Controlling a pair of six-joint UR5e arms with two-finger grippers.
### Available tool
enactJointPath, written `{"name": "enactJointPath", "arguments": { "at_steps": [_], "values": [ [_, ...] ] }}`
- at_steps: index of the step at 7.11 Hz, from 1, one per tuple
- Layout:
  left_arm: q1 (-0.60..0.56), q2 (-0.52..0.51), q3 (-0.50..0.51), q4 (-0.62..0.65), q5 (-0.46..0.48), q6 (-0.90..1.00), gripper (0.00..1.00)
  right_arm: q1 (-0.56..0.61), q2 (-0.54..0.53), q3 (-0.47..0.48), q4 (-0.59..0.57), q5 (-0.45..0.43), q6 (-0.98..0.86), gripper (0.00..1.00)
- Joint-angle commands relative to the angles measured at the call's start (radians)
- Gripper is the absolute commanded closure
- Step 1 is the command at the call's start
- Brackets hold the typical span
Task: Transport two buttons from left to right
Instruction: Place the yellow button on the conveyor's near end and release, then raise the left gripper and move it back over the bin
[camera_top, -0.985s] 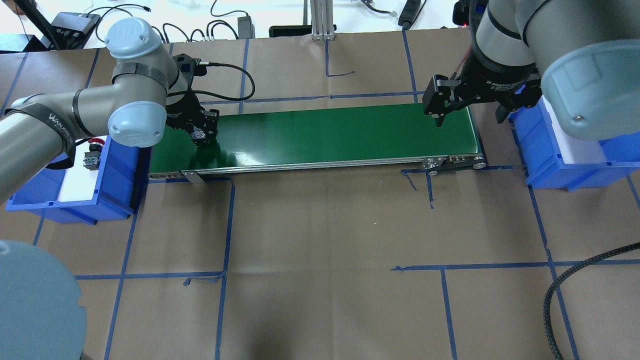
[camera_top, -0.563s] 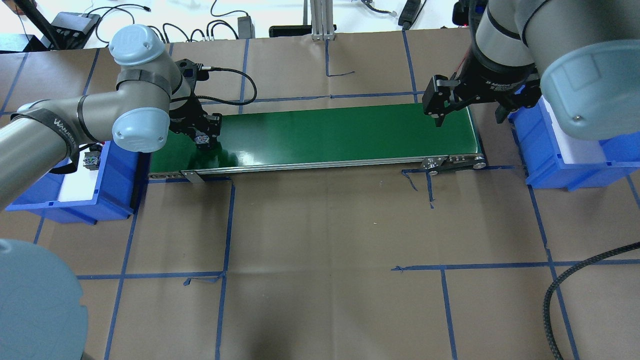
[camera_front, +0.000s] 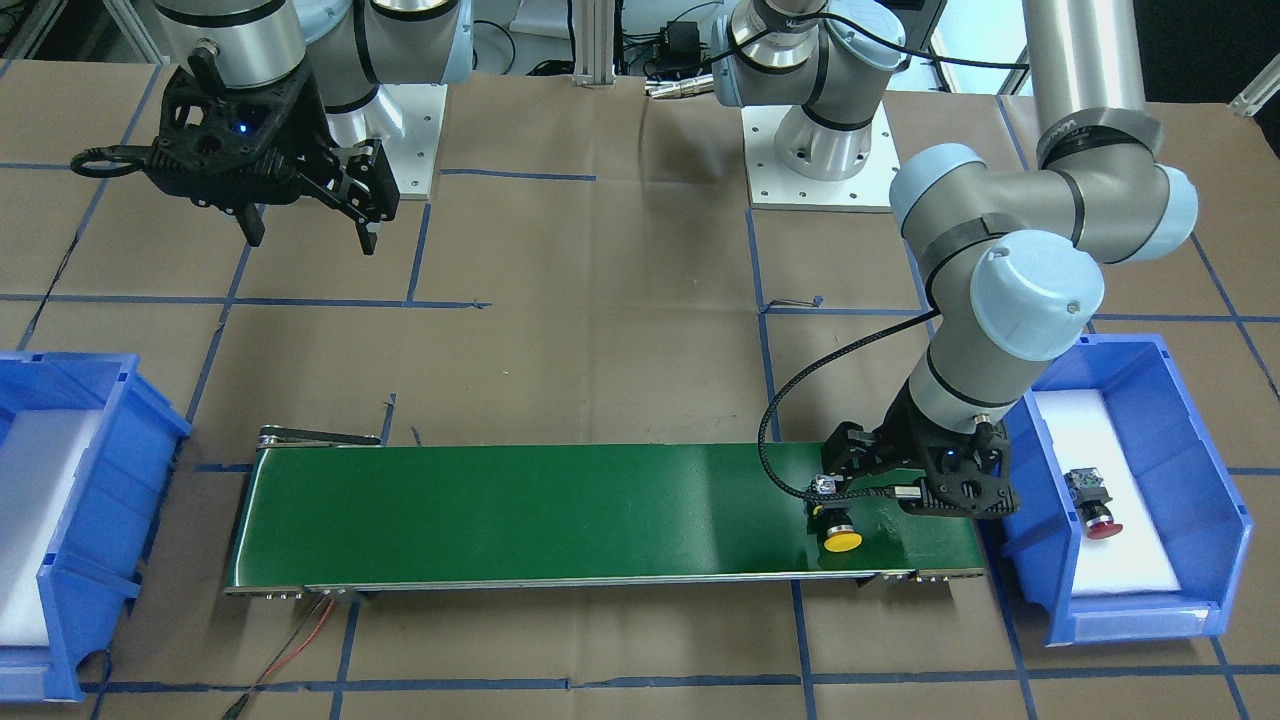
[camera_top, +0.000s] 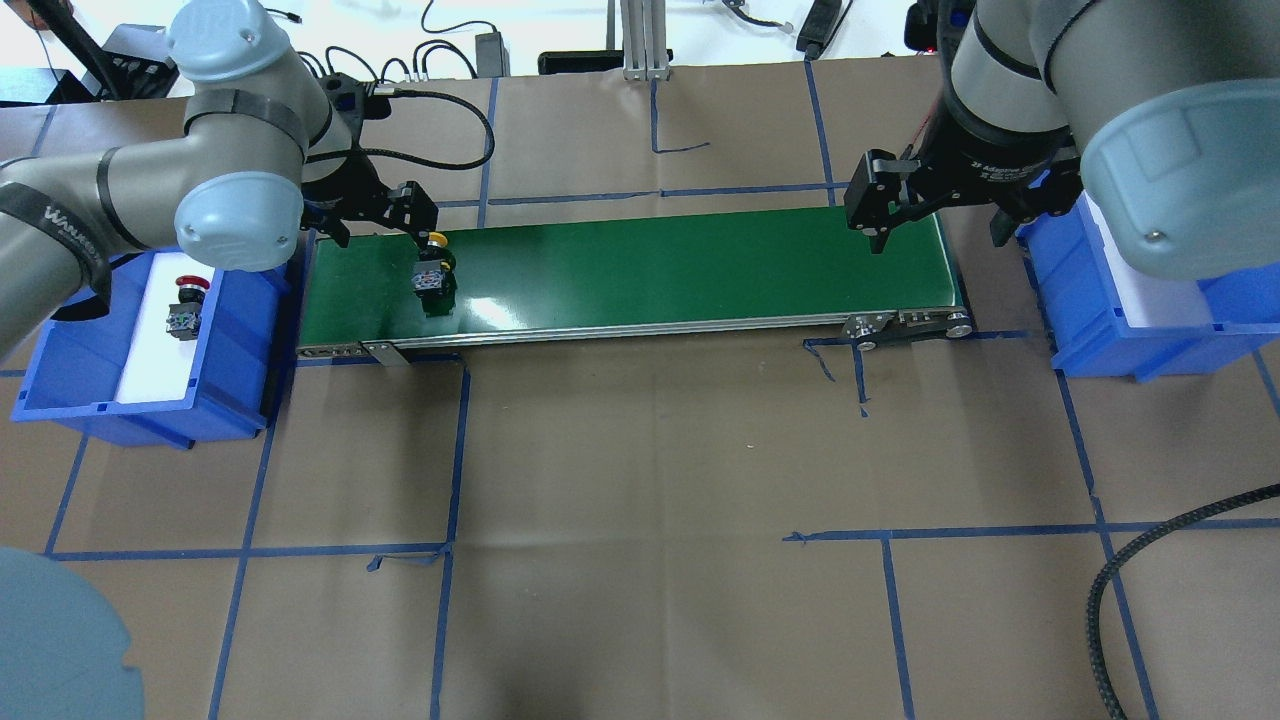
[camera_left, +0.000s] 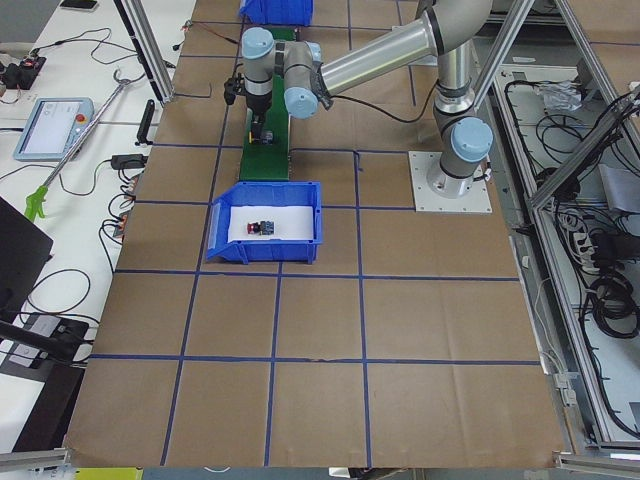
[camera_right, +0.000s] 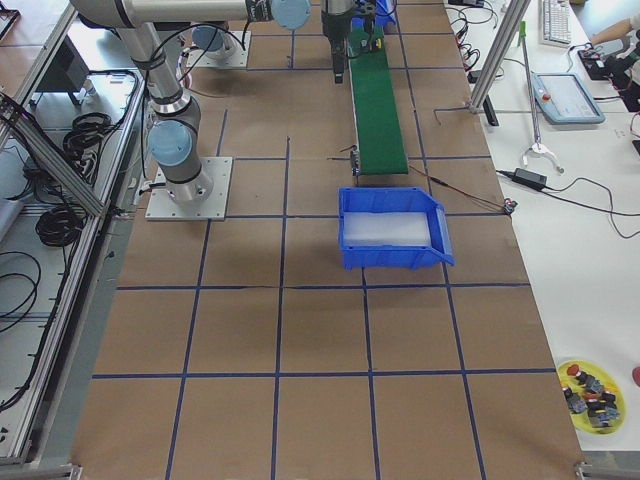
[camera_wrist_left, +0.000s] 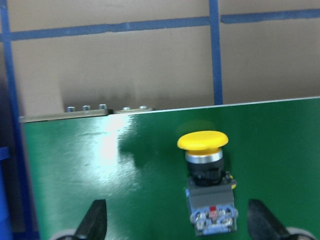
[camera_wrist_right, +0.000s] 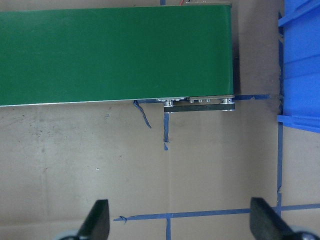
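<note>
The yellow-capped button (camera_top: 434, 268) lies on its side on the left end of the green conveyor belt (camera_top: 700, 265); it also shows in the front view (camera_front: 838, 530) and the left wrist view (camera_wrist_left: 206, 170). My left gripper (camera_top: 380, 232) hovers just above and behind it, open, with both fingers apart from it (camera_wrist_left: 177, 225). The red-capped button (camera_top: 186, 305) lies on white foam in the left blue bin (camera_top: 150, 415). My right gripper (camera_top: 935, 235) is open and empty, held high near the belt's right end (camera_wrist_right: 180, 225).
The right blue bin (camera_top: 1130, 330) holds only white foam. A thick black cable (camera_top: 1150, 560) loops at the table's front right. Cables and boxes lie along the far edge. A yellow dish of spare parts (camera_right: 590, 390) sits off the table.
My left gripper was shut on the yellow button low over the belt. It has opened, left the button on the belt and drawn up and back. The right arm has not moved.
</note>
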Motion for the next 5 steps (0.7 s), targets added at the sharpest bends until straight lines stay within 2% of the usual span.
{"name": "enactJointPath", "arguments": {
  "at_steps": [1,3,5],
  "values": [
    [0.003,0.077,0.125,-0.234,0.000,0.011,0.00,0.000,-0.001,0.000,0.001,0.002,0.000,0.00],
    [0.008,0.074,0.196,-0.302,0.000,0.015,0.00,0.000,-0.001,-0.002,0.002,0.002,-0.001,0.00],
    [0.157,0.065,0.207,-0.303,-0.008,0.157,0.00,0.000,-0.001,-0.002,0.001,0.002,-0.007,0.00]
  ]
}}
